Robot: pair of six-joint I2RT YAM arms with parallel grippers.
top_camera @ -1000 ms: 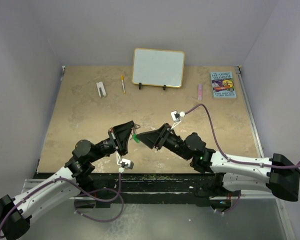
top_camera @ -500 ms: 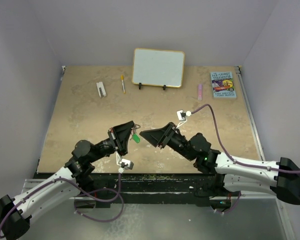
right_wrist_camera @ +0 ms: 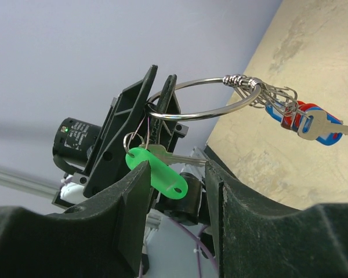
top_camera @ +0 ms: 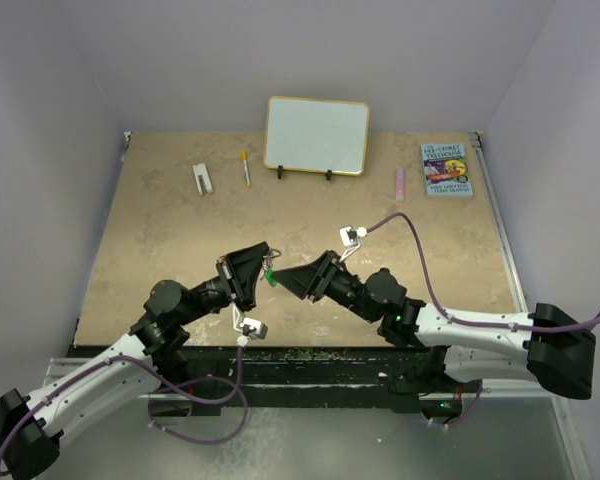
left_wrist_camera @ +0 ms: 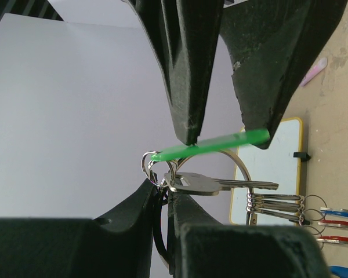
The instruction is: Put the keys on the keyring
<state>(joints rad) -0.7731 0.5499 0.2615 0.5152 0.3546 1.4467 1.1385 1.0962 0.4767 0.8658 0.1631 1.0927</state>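
L grpr (left_wrist_camera: 164, 191) clamps keyring (right_wrist_camera: 188, 117) | R grpr (right_wrist_camera: 175, 171) astride green tag (right_wrist_camera: 156, 168) | book (top_camera: 446, 169) illegible

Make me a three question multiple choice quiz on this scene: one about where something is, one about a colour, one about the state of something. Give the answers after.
1. Where on the table does the book lie?
A) far right corner
B) near left corner
C) dead centre

2. What colour is the tag between the fingers of the right gripper?
A) red
B) green
C) yellow

3. What state is the keyring in?
A) lying flat on the table
B) clamped in the left gripper, off the table
C) dropped on the book

Answers:
1 A: the top view shows the book at the far right edge.
2 B: both wrist views show a bright green tag there.
3 B: the right wrist view shows the wire ring pinched in the left gripper's shut jaws, up in the air.
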